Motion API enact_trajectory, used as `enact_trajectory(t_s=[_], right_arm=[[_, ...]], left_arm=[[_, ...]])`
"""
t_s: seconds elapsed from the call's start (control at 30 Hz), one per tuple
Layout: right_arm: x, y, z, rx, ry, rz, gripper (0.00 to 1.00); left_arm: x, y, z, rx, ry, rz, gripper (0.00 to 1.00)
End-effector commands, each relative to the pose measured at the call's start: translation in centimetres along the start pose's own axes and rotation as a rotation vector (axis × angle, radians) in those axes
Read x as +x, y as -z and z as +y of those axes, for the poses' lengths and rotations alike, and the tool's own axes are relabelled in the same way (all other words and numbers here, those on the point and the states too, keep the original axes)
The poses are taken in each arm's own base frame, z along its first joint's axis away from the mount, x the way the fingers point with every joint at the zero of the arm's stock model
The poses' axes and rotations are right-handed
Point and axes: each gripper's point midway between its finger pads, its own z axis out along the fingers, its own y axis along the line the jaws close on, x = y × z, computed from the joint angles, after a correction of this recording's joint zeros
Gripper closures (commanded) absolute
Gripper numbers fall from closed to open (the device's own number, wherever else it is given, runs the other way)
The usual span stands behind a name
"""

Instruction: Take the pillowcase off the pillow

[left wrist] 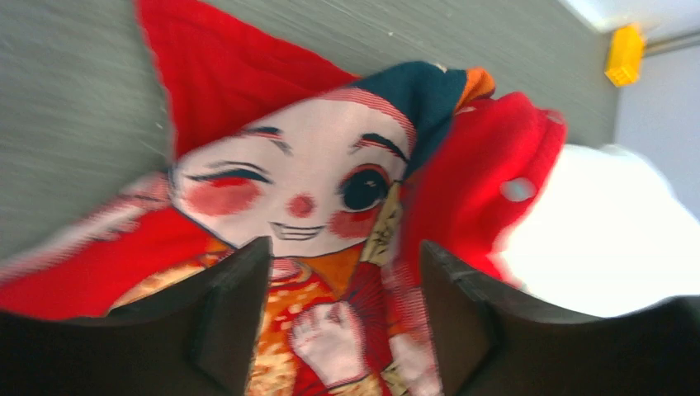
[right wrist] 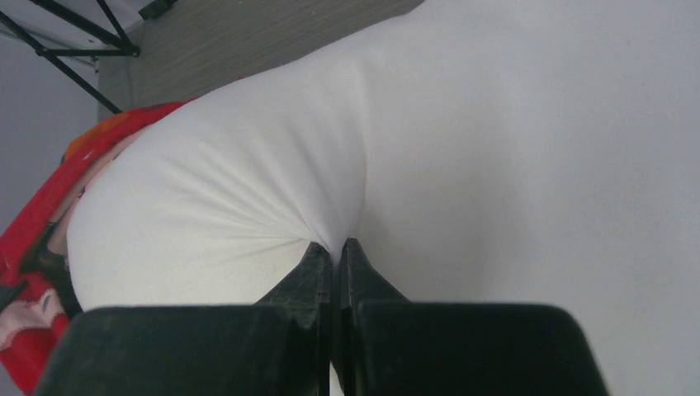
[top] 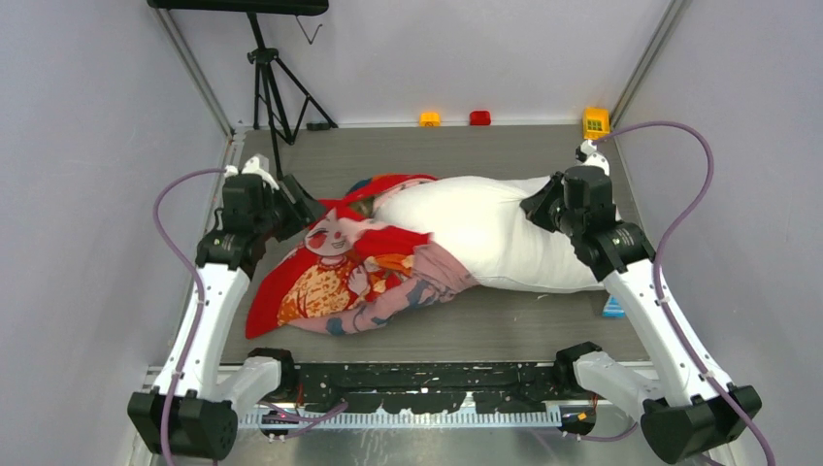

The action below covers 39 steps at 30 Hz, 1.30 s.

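The white pillow (top: 495, 233) lies across the middle right of the table, mostly bare. The red printed pillowcase (top: 335, 267) is bunched at its left end, still around that end. My right gripper (top: 540, 206) is shut on a pinch of the pillow's white fabric (right wrist: 272, 190) in its right half. My left gripper (top: 301, 209) is open and empty, hovering just above the pillowcase's cartoon face (left wrist: 297, 190); nothing is between its fingers (left wrist: 231, 305). The pillow shows at the right of the left wrist view (left wrist: 603, 239).
A camera tripod (top: 272, 87) stands at the back left. Small orange (top: 429, 118), red (top: 479, 117) and yellow (top: 595, 121) blocks sit along the back edge. A blue item (top: 613, 307) lies by the right arm. Grey walls close in both sides.
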Motion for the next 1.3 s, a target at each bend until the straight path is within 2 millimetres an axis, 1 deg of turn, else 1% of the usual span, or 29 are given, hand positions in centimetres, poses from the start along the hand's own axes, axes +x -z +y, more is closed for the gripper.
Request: enact_trajectory(t_s=[0.0, 0.07, 0.1, 0.13, 0.2, 0.3, 0.4, 0.47, 0.53, 0.57, 0.6, 0.7, 0.8, 0.87, 0.93, 1.0, 1.1, 1.13, 1.2, 1.27], right_arm=[[-7.7, -0.9, 0.1, 0.046, -0.145, -0.255, 1.00], [-7.3, -2.2, 0.9, 0.006, -0.189, -0.235, 1.00], [-7.3, -2.8, 1.2, -0.007, -0.208, -0.234, 1.00], [-7.1, -3.4, 1.2, -0.005, -0.224, -0.228, 1.00], [-6.6, -4.6, 1.0, 0.005, -0.235, -0.209, 1.00], [-6.0, -5.3, 1.0, 0.004, -0.242, -0.186, 1.00], [-5.7, -5.4, 0.9, -0.001, -0.242, -0.183, 1.00], [-5.6, -5.3, 1.0, -0.004, -0.233, -0.181, 1.00], [-5.5, -5.3, 0.9, -0.001, -0.224, -0.175, 1.00], [-5.4, -5.2, 0.8, -0.001, -0.221, -0.174, 1.00], [-5.4, -5.2, 0.8, 0.001, -0.217, -0.171, 1.00], [-5.2, -5.0, 0.8, -0.003, -0.211, -0.167, 1.00], [-5.2, -4.8, 0.7, -0.004, -0.206, -0.167, 1.00], [-5.2, -4.7, 0.7, -0.005, -0.202, -0.167, 1.00], [-5.2, -4.6, 0.7, -0.005, -0.202, -0.167, 1.00], [-5.1, -4.6, 0.8, -0.008, -0.202, -0.163, 1.00], [-5.1, -4.4, 0.8, -0.010, -0.198, -0.164, 1.00], [-5.2, -4.2, 0.7, -0.007, -0.195, -0.166, 1.00], [-5.5, -3.9, 0.7, -0.001, -0.183, -0.175, 1.00], [-5.8, -3.6, 0.6, 0.007, -0.175, -0.190, 1.00]], left_arm=[[-2.1, 0.0, -1.8, 0.052, -0.073, 0.037, 0.22], [-0.7, 0.7, -4.0, 0.116, -0.123, 0.095, 0.03], [0.1, 1.1, -5.0, 0.130, -0.164, 0.110, 0.01], [1.1, 1.7, -6.1, 0.146, -0.211, 0.123, 0.00], [3.1, 2.6, -7.5, 0.156, -0.300, 0.153, 0.00], [6.1, 3.8, -8.7, 0.164, -0.395, 0.209, 0.00], [8.6, 5.0, -9.4, 0.173, -0.448, 0.252, 0.00], [10.4, 5.9, -10.5, 0.209, -0.473, 0.277, 0.00], [11.9, 6.5, -11.6, 0.248, -0.501, 0.282, 0.01], [12.4, 6.5, -11.8, 0.246, -0.521, 0.278, 0.01], [12.9, 6.5, -11.8, 0.234, -0.546, 0.274, 0.00], [14.5, 5.8, -10.8, 0.164, -0.618, 0.309, 0.00], [15.9, 5.0, -10.6, 0.096, -0.671, 0.306, 0.00], [16.3, 4.4, -11.1, 0.062, -0.684, 0.264, 0.00], [17.3, 3.9, -12.3, 0.094, -0.670, 0.277, 0.00], [18.0, 2.9, -12.9, 0.102, -0.652, 0.269, 0.00], [18.4, 1.3, -12.0, 0.049, -0.701, 0.249, 0.00], [18.2, 0.9, -11.4, 0.013, -0.713, 0.245, 0.00], [17.8, 0.1, -9.7, -0.075, -0.712, 0.237, 0.05], [18.1, -0.5, -8.4, -0.110, -0.701, 0.253, 0.05]])
